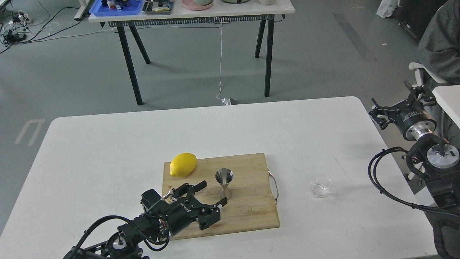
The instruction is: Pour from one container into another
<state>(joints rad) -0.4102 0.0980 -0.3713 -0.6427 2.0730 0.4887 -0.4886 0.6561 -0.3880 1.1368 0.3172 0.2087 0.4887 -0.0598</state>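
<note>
The steel jigger point(224, 182) stands upright on the wooden cutting board point(251, 205), right of a yellow lemon point(183, 164). My left gripper point(212, 194) is open just left of the jigger's base, holding nothing. The small clear glass cup point(321, 186) sits on the white table right of the board, untouched. My right gripper point(395, 104) hovers past the table's right edge, far from the cup; its fingers look spread apart with nothing between them.
The white table point(107, 151) carries only the board, lemon, jigger and cup. The board has a metal handle point(275, 187) on its right side. A second table point(194, 14) with trays stands far behind. A seated person point(440, 43) is at the upper right.
</note>
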